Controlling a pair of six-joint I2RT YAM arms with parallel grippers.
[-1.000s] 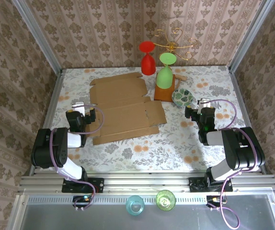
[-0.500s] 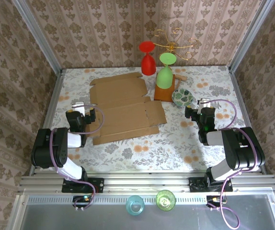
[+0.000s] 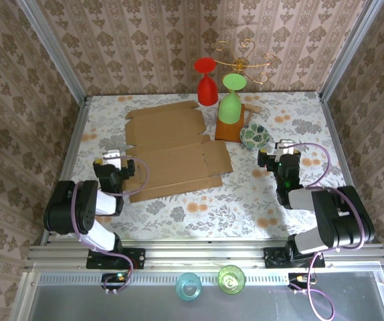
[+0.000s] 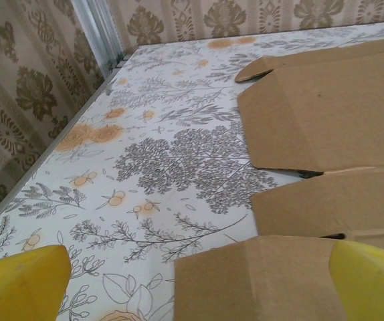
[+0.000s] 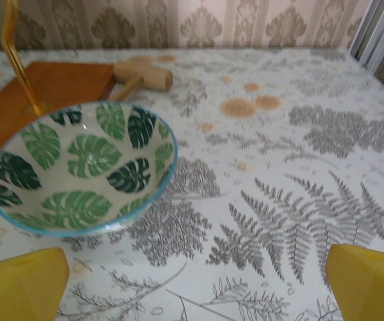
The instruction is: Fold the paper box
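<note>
Folded low at lower left and lower right, the left gripper (image 3: 114, 162) and right gripper (image 3: 284, 148) gape wide and empty, flanking the flat paper box (image 3: 175, 150) on a floral-print table (image 3: 199, 204) ringed by patterned wallpaper (image 3: 145, 47).

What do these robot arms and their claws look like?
The left arm and right arm are chunky jointed limbs, black with white segments. A thin purple cable loops along each. The left gripper and right gripper are black, with bright yellow fingertips.
</note>
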